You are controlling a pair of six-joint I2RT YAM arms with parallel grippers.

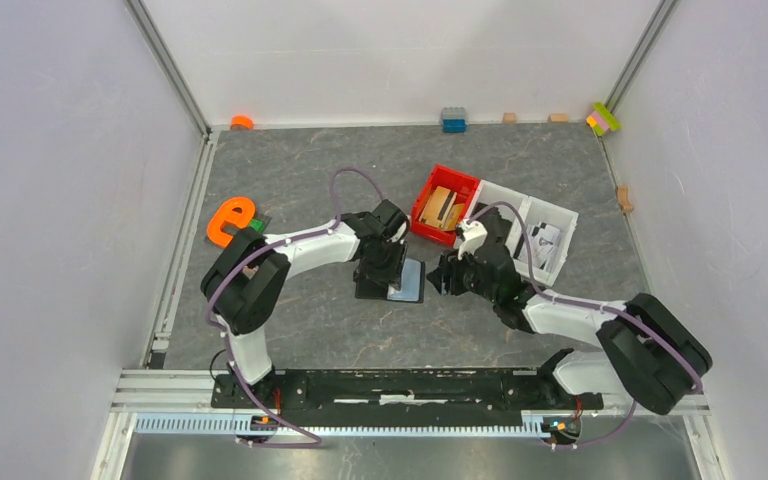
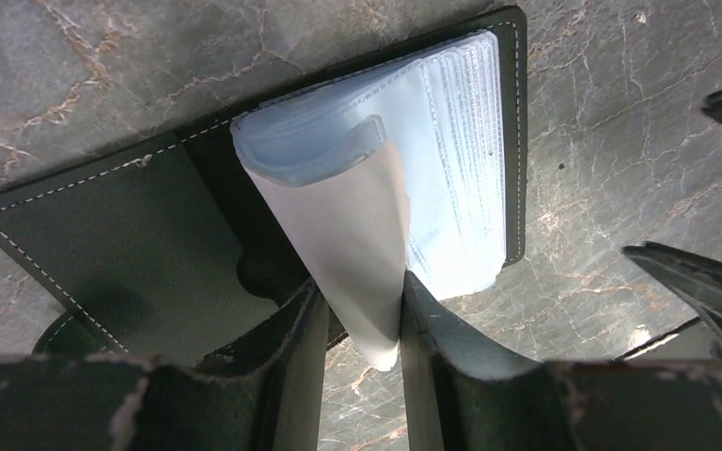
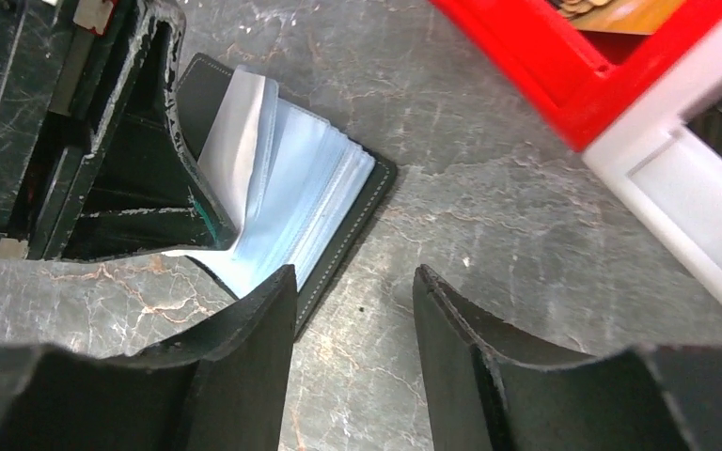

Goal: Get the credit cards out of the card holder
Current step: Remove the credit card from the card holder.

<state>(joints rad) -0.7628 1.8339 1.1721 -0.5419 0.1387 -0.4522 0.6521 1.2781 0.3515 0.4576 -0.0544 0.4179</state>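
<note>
the left gripper [image 2: 360,282] has its jaws pressed in on a pale grey card [image 2: 338,216], one finger flat against each face, pinching its near end. the card rises bowed from between the jaws, and its far end sits in a clear pocket that curls up off the stack. it may be a stiff pocket leaf rather than a bare card, as the view is too close to be sure. under and just ahead of these jaws the card holder [image 2: 113,225] lies open on the table [image 3: 489,188], its black stitched cover to the left of the jaws and its stack of clear pockets [image 2: 461,150] ahead and to the right. the right gripper [image 3: 355,272] hangs low with its jaws spread and only bare table between them. the holder's stitched edge lies just ahead of its left finger, with the left gripper beyond that. farther ahead and to the right of the right jaws stands a red bin [image 3: 526,66] holding wooden blocks [image 1: 440,207], with a white bin [image 3: 677,188] touching its right side.
</note>
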